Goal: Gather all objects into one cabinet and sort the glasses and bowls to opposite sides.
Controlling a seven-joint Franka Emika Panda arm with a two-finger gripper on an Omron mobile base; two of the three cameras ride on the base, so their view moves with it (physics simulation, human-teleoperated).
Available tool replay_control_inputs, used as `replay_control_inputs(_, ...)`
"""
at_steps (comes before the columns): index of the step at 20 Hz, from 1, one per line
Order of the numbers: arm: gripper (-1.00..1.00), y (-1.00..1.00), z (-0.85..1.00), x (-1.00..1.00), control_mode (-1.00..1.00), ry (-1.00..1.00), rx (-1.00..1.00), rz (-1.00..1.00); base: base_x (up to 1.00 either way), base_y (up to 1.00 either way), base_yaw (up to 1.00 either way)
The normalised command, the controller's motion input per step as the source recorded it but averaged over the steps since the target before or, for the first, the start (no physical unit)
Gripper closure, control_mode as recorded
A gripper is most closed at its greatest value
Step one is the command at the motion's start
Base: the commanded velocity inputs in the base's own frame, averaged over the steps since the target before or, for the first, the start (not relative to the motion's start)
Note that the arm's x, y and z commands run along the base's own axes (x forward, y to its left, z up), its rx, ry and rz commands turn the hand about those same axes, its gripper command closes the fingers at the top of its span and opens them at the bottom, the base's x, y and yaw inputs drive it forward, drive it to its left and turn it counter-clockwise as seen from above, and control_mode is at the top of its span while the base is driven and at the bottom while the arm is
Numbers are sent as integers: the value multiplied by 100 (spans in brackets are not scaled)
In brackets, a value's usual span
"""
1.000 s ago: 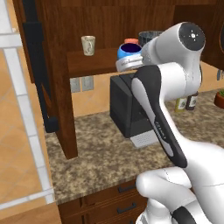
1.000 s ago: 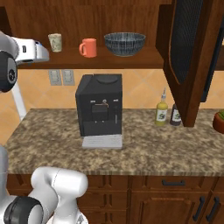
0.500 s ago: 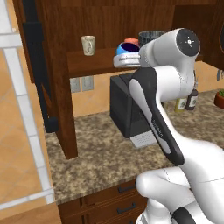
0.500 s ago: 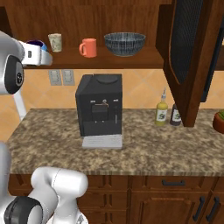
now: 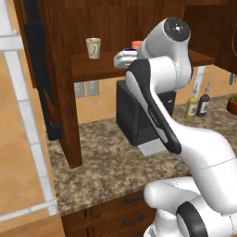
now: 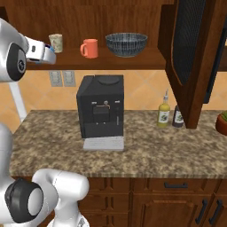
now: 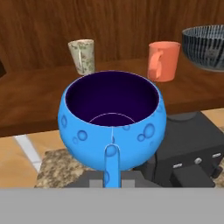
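Note:
My gripper [image 7: 113, 178] is shut on the handle of the bright blue cup [image 7: 112, 127], which it holds upright just in front of the cabinet shelf [image 7: 39, 96]. On the shelf behind it stand the beige patterned tumbler [image 7: 82, 56], the orange-red cup [image 7: 162, 60] and, to the right, the wide dark bowl [image 7: 205, 46]. From the right base, the gripper [image 6: 49, 54] hangs at the shelf's left end just left of the tumbler [image 6: 56, 43], with the orange-red cup [image 6: 90, 48] and the bowl [image 6: 126, 44] further right. From the left base, the gripper [image 5: 121, 58] sits right of the tumbler [image 5: 93, 47].
A black coffee machine [image 6: 99, 106] stands on the granite counter [image 6: 146, 150] under the shelf. Two bottles [image 6: 164, 116] and a potted plant [image 6: 221, 122] stand to the right. The cabinet door [image 6: 188, 57] hangs open on the right; another open door [image 5: 39, 69] is on the left.
The hand has carried the blue cup closer to the shelf's front edge, toward the tumbler. The cups and bowl on the shelf have not moved.

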Motion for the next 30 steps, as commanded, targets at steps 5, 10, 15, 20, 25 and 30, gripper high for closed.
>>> replay_control_inputs(5,100,0,-15,8,-100,-2,-1,0,0,0,0)
replay_control_inputs(10,100,0,0,35,-100,4,0,0,0,0,0)
replay_control_inputs(15,100,0,0,63,-100,11,1,-3,0,0,0)
replay_control_inputs(20,100,0,0,56,-100,7,0,-4,0,0,0)
replay_control_inputs(25,100,0,-21,48,-100,3,0,-2,0,0,0)
replay_control_inputs(30,100,0,-17,46,-100,0,0,0,0,0,0)
